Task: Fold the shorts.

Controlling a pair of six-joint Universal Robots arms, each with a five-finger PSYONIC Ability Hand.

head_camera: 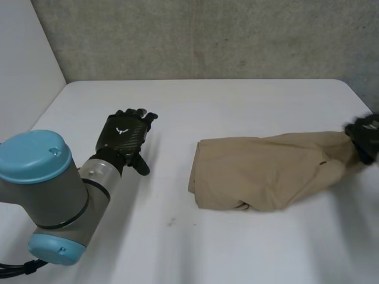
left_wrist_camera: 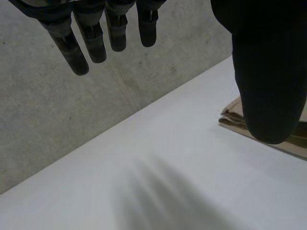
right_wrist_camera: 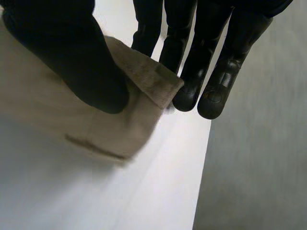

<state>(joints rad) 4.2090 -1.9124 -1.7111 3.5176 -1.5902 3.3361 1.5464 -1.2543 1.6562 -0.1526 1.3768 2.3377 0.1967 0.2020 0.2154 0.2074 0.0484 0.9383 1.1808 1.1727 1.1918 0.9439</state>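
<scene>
Tan shorts (head_camera: 266, 168) lie folded in a long bundle on the white table (head_camera: 225, 112), right of centre. My right hand (head_camera: 364, 137) pinches their right end at the table's right edge; in the right wrist view the thumb (right_wrist_camera: 81, 72) presses the cloth's hem (right_wrist_camera: 144, 81) against the fingers (right_wrist_camera: 211, 91). My left hand (head_camera: 123, 137) hovers over bare table well to the left of the shorts, fingers (left_wrist_camera: 86, 43) straight and spread, holding nothing. Beyond its thumb (left_wrist_camera: 268, 81), a corner of the shorts (left_wrist_camera: 232, 117) shows in the left wrist view.
A grey concrete wall (head_camera: 207, 35) rises behind the table's far edge. The table's right edge (right_wrist_camera: 204, 163) runs just beside my right fingertips. The left arm's blue-capped joint (head_camera: 41, 195) stands over the near left of the table.
</scene>
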